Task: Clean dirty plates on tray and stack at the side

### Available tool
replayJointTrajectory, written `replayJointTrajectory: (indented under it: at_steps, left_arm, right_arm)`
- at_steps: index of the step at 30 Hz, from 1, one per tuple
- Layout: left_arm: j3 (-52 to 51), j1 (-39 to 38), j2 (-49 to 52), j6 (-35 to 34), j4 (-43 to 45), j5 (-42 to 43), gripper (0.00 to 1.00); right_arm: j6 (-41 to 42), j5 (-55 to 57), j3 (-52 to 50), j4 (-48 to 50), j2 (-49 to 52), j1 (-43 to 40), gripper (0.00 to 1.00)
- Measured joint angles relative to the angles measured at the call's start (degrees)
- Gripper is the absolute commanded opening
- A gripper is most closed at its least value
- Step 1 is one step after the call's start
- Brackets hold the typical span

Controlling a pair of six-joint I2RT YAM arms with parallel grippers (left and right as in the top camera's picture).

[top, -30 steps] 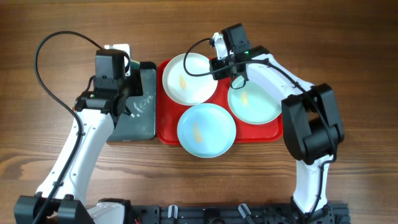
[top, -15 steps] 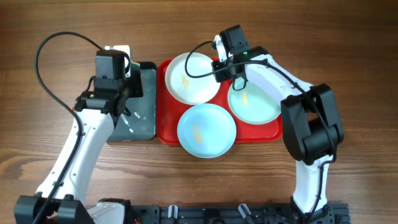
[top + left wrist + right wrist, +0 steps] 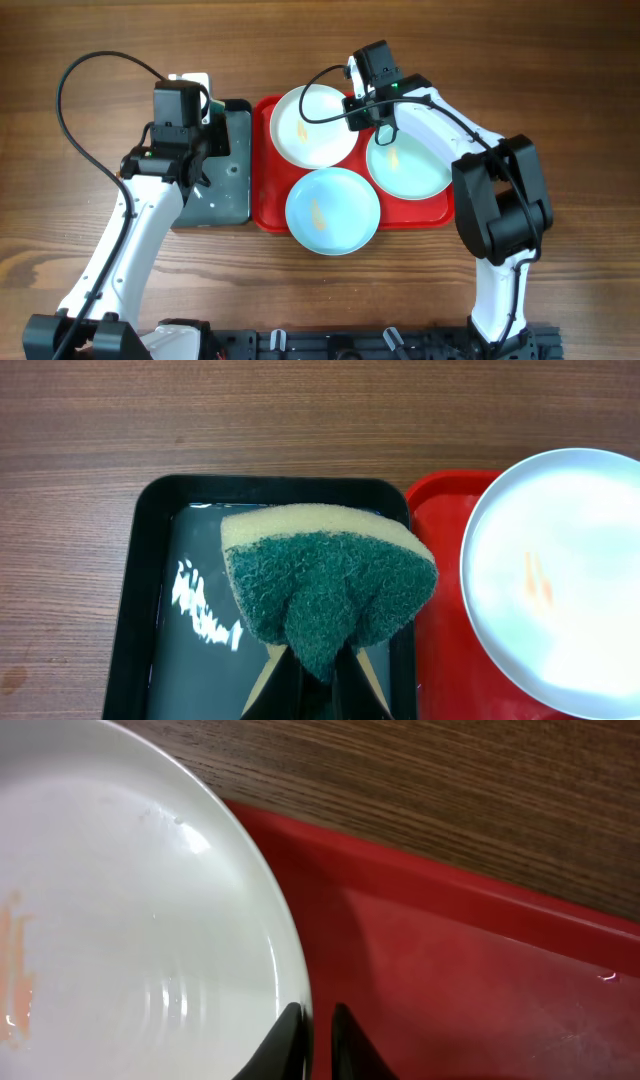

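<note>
White plastic is sitting between the right jaws: they are pinching the right rim of the white plate (image 3: 130, 920), almost shut, with only the rim between them. A second ago they were standing slightly wider beside that rim. Now they are gripping, and the plate is lying a touch further right in the overhead frame. I judge the plate is being steadied or readied for lifting so scrubbing can begin. Its orange smear (image 3: 296, 130) is showing, so no cleaning is done yet.

The left jaws are clamping tight on the green sponge (image 3: 330, 585) and holding it above the black tray (image 3: 140, 610), where water is glinting. That arm is staying where it was.

The white plate is resting in the upper left of the red tray (image 3: 262, 205), at upper middle of the overhead frame. Two blue plates, one lower (image 3: 332, 210) and one right (image 3: 407, 165), are lying just beside it, both streaked orange. The lower one is overhanging the tray's near rim.

The sponge is facing both tray rims on its way, and the right arm's cable (image 3: 305, 105) is looping over the plate.
</note>
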Motion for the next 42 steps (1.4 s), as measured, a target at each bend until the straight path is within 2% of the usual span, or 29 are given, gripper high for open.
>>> replayJointTrajectory:
  at_steps: [6,12,20,26,31,36,42]
  left_arm:
    - [0.00,0.00,0.00,0.00,0.15,0.04,0.04]
    - [0.02,-2.47,0.00,1.31,2.82,0.26,0.04]
    - [0.02,-3.85,0.00,1.46,5.03,1.33,0.04]
    - [0.07,-3.91,1.95,-5.77,8.76,5.97,0.04]
    - [0.26,-8.44,11.61,-11.96,14.97,9.97,0.04]
    - [0.26,-13.60,16.59,-17.14,19.06,10.14,0.04]
    - [0.26,-14.21,19.89,-21.38,19.17,7.98,0.04]
  right_arm:
    - [0.37,0.02,0.00,-0.74,0.00,0.00,0.04]
    - [6.25,0.00,0.00,-2.86,-0.22,0.00,0.04]
    - [7.41,-5.53,0.00,-2.82,-0.22,0.00,0.04]
    - [9.42,-6.43,0.00,-2.67,-0.22,0.00,0.04]
    - [10.29,-7.76,0.00,-2.58,-0.22,0.00,0.04]
    - [10.45,-7.72,0.00,-2.60,-0.22,0.26,0.04]
    - [10.45,-5.33,0.00,-2.60,-0.22,1.22,0.04]
